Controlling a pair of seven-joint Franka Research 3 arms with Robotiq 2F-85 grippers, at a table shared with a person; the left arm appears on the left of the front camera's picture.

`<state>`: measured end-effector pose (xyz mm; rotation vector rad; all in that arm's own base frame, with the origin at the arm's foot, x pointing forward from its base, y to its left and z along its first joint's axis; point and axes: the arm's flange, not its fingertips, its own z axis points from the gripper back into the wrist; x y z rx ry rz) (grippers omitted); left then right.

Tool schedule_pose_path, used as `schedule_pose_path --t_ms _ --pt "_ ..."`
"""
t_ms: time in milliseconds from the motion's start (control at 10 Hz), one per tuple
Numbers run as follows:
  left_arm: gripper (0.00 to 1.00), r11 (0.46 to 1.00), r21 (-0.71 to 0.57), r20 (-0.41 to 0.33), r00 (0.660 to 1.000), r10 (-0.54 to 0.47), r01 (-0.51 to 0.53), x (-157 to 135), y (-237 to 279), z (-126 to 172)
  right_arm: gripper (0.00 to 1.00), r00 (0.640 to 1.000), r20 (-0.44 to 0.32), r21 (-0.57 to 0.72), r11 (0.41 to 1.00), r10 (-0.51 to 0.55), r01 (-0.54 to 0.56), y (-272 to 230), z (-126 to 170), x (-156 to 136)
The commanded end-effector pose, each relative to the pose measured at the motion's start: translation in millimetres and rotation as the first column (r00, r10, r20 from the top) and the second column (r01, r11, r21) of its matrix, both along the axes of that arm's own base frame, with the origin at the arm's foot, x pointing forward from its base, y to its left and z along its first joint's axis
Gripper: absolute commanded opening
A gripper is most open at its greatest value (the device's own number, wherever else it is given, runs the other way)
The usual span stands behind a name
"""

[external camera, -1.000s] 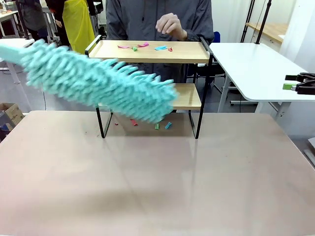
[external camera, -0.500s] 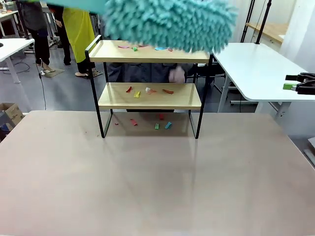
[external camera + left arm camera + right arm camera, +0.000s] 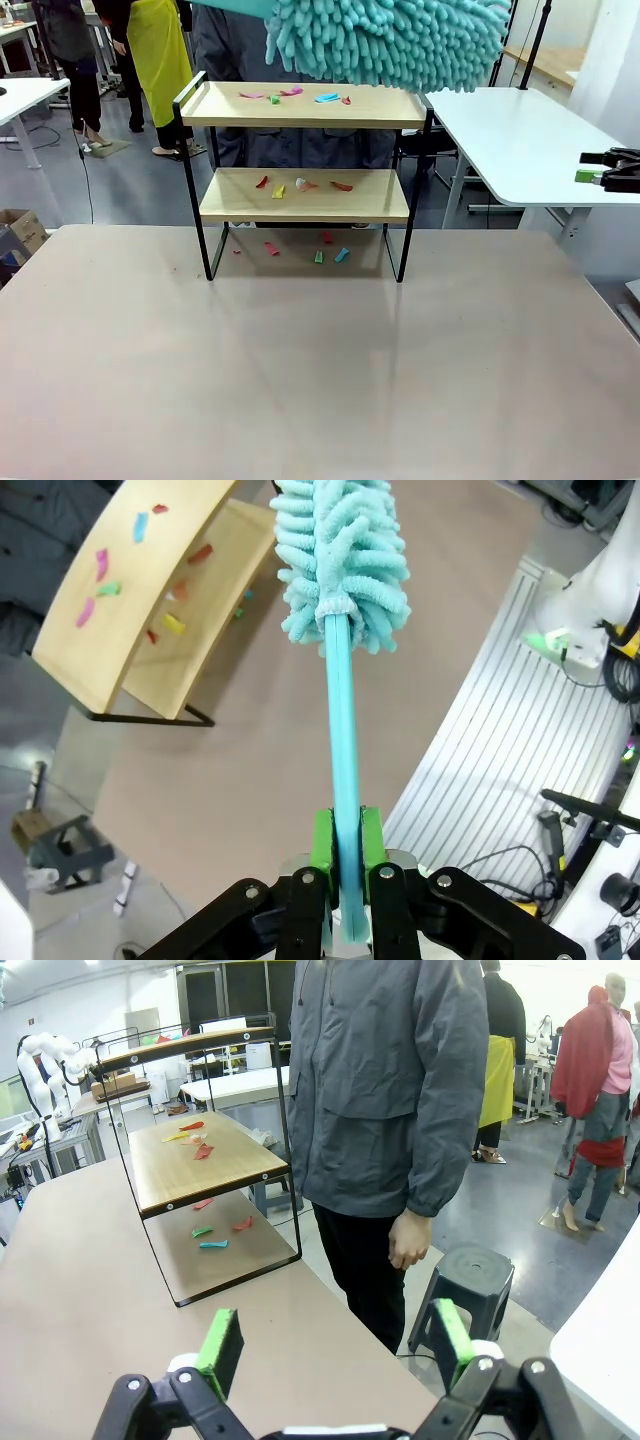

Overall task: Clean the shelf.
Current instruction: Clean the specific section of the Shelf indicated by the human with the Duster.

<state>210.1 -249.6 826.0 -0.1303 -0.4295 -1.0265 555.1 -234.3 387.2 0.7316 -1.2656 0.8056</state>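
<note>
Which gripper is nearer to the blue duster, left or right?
Left. The left gripper is shut on the handle of the duster. The right gripper stands open, off to the right of the shelf, apart from the duster.

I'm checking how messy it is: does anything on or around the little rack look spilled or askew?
Yes. Small coloured scraps lie scattered on the top board, the lower board and the beige table under the two-tier wooden shelf with its black frame. The shelf itself stands straight.

Just over the shelf (image 3: pixel 385 106) top, the duster (image 3: pixel 390 40); bare table (image 3: pixel 300 380) in front.
</note>
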Motion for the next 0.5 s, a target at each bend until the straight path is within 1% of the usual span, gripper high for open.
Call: schedule_pose_path --t_ms 0,100,200,300,400 --pt "0.13 1.0 -0.008 0.011 1.0 -0.007 0.007 -3.7 9.4 0.0 1.0 1.0 0.002 -0.004 1.0 -0.001 0.001 1.5 2.2 0.7" --pt "0.13 1.0 0.0 0.0 1.0 0.0 0.0 0.0 0.0 0.0 1.0 1.0 0.002 -0.004 1.0 -0.001 0.001 1.5 2.2 0.7" --pt "0.13 0.997 -0.05 0.002 0.999 0.052 -0.052 -4.7 -28.1 -1.7 1.0 1.0 0.002 -0.004 1.0 -0.001 0.001 1.5 2.2 0.7" --pt "0.13 0.982 -0.056 0.008 0.984 0.179 -0.178 1.0 -61.9 -3.5 1.0 1.0 0.002 -0.004 1.0 -0.001 0.001 1.5 2.2 0.7" --pt "0.13 0.953 -0.07 0.0 0.956 0.294 -0.293 10.2 -90.5 -6.2 1.0 1.0 0.002 -0.004 1.0 -0.001 0.001 1.5 2.2 0.7"
